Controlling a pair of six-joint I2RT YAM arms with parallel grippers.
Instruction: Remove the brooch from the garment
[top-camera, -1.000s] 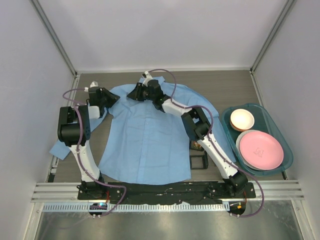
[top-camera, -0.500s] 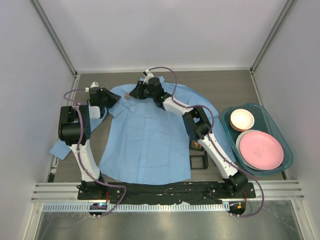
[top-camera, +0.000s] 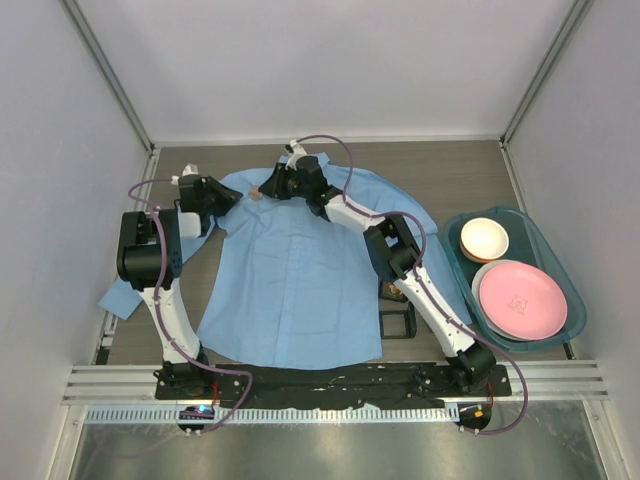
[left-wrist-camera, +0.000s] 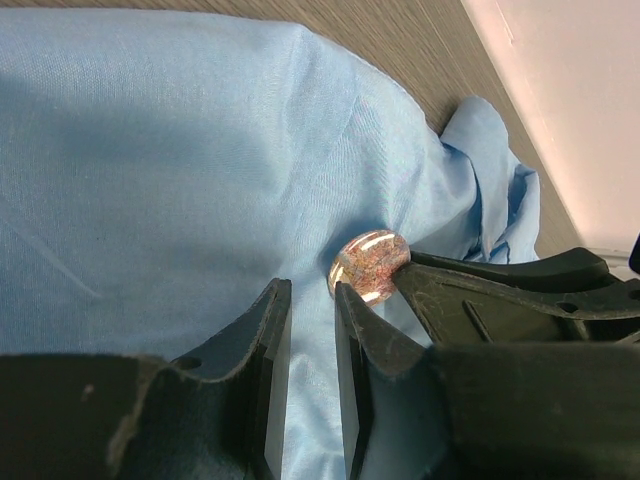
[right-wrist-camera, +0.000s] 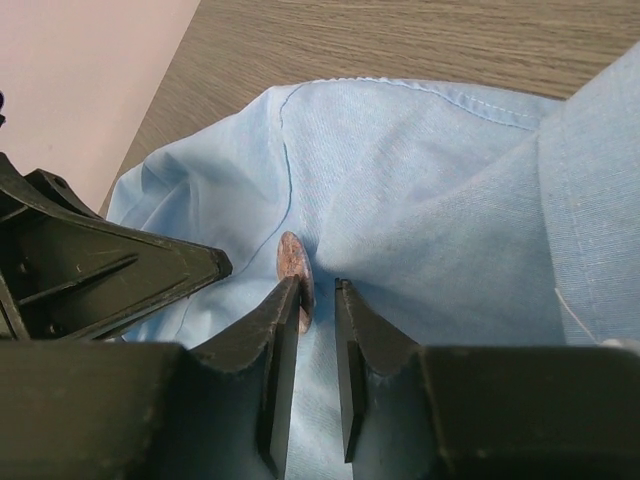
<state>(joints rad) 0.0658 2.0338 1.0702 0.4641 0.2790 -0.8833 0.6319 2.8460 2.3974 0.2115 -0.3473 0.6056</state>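
The light blue shirt (top-camera: 300, 280) lies flat on the wooden table (top-camera: 470, 170) with its collar at the far side. The brooch (left-wrist-camera: 368, 266), a round mottled pink-brown stone, sits on the cloth at the far left shoulder, just left of the collar. My left gripper (left-wrist-camera: 310, 290) rests on the shirt just left of the brooch, jaws drawn to a narrow slit with blue cloth showing in it, while my right gripper (right-wrist-camera: 317, 288) meets the brooch from the right, jaws equally narrow and one fingertip against its edge; I cannot tell whether either one actually has a grip.
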